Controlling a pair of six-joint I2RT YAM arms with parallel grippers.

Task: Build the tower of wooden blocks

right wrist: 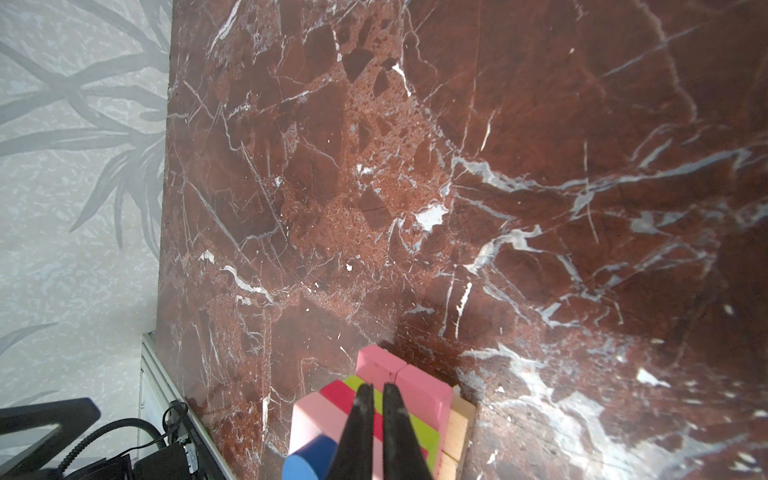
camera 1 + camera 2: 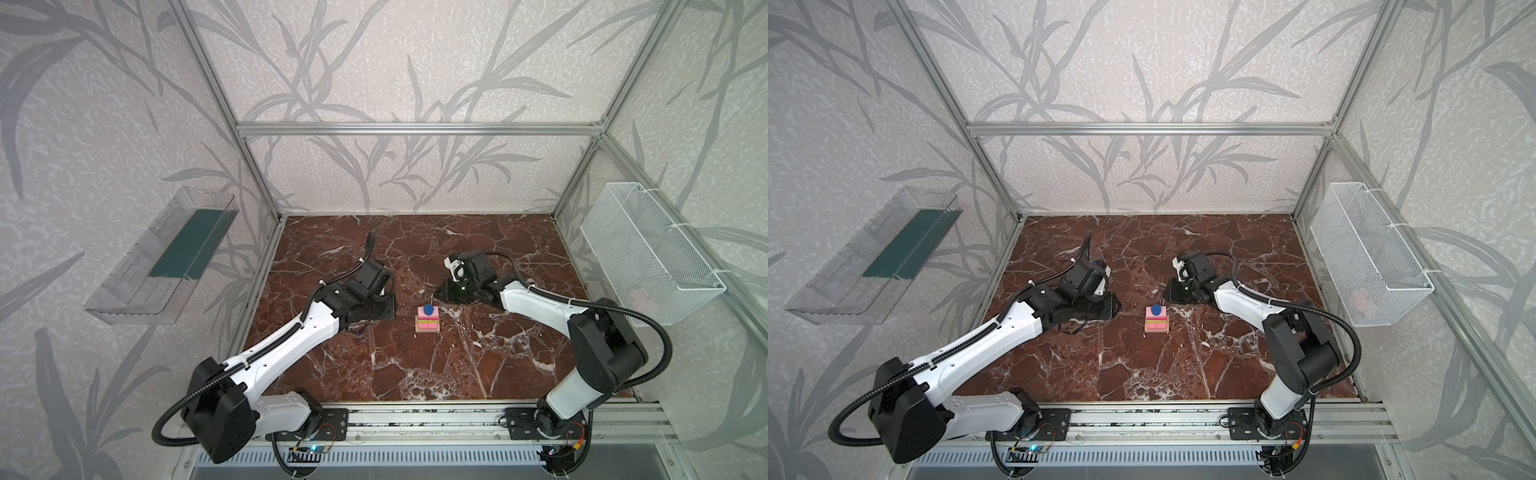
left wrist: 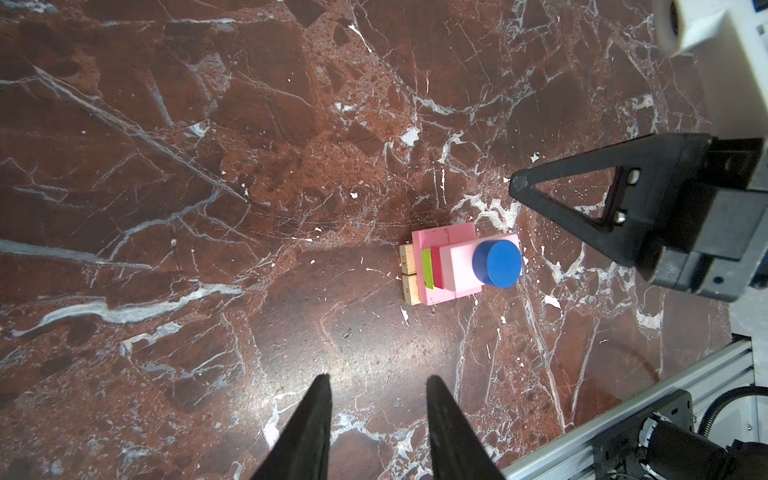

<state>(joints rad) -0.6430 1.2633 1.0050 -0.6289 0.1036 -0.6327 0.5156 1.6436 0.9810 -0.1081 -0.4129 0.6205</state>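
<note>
**Left gripper** [image 3: 378, 382]: the jaws are spread with nothing between them. It hangs over the bare marble table [image 3: 166, 249], just left of the tower [image 3: 457, 262].

**Right gripper** [image 1: 378, 388]: the jaws are pressed together and hold nothing. It sits just beyond the tower's far right side. In the left wrist view its tip stands apart from the blocks.

**Tower:** it stands near the middle of the table, between the two grippers and a little nearer than both. From the table upward the layers read:
- two tan bars [image 3: 410, 291] side by side
- pink bars [image 3: 432, 239] laid across them
- a lime-green bar [image 3: 427, 270] with a red bar on it
- an upper pink bar [image 3: 455, 266]
- the blue disc [image 3: 498, 264] on top

**Handling (judged):** the pieces look light, rigid and smooth-painted, and they rest loose on one another. A sideways nudge would likely shift or topple the stack. A single piece is best taken from above across two flat opposite sides, and the disc across its round wall. The stack as a whole offers no safe hold.

**Hidden or unclear:**
- Only one red piece can be told apart; a second may lie behind the upper pink bar.
- The right wrist view cuts the tower off at the picture's edge, and the closed jaws cover its middle.
- In both top views the tower is too small for its layers to be counted, and the left gripper merges with its own shadow.
- A wire basket [image 2: 648, 257] on the right wall holds something pale that cannot be identified.
</note>
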